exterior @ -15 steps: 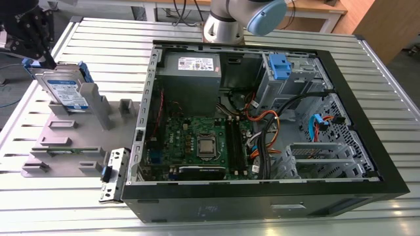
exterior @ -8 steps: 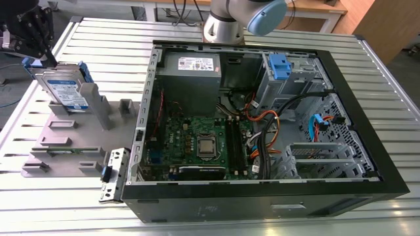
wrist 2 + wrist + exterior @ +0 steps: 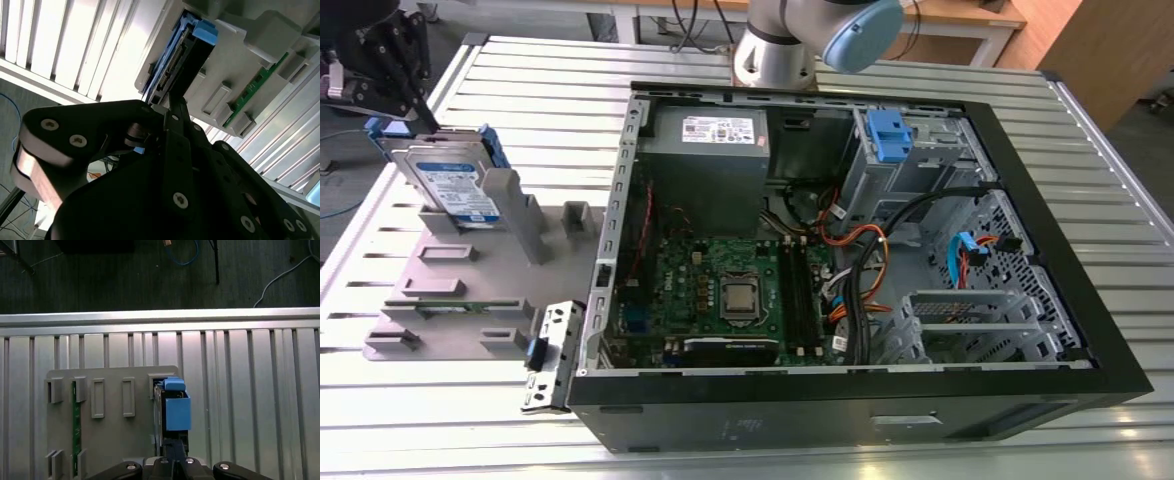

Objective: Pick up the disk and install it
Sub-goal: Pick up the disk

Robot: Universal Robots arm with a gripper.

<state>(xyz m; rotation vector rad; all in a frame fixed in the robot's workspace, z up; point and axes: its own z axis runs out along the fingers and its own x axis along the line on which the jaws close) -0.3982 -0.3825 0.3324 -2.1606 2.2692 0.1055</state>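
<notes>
In the exterior view a ribbed metal worktop (image 3: 520, 70) carries an open computer case (image 3: 1067, 300) and, to the exterior view's left of it, a grey holder (image 3: 454, 290). The disk (image 3: 454, 185) stands upright in that holder, outside the case. The pincer (image 3: 416, 112) hangs at its top edge. Wooden furniture stands behind the arm (image 3: 787, 40).

The second wrist view looks along the pincer (image 3: 171, 100), whose tip sits right at the disk's (image 3: 175, 67) connector end. It is clenched shut, with nothing in it. A green board (image 3: 255, 85) lies in a neighbouring slot.

The first wrist view looks straight down: the disk (image 3: 175, 407) sits edge-up in the holder (image 3: 110, 440), with the pincer (image 3: 173, 447) in line over it. Beyond the worktop's (image 3: 250, 365) edge lies a dark floor (image 3: 100, 275) with loose cables (image 3: 185, 257).
</notes>
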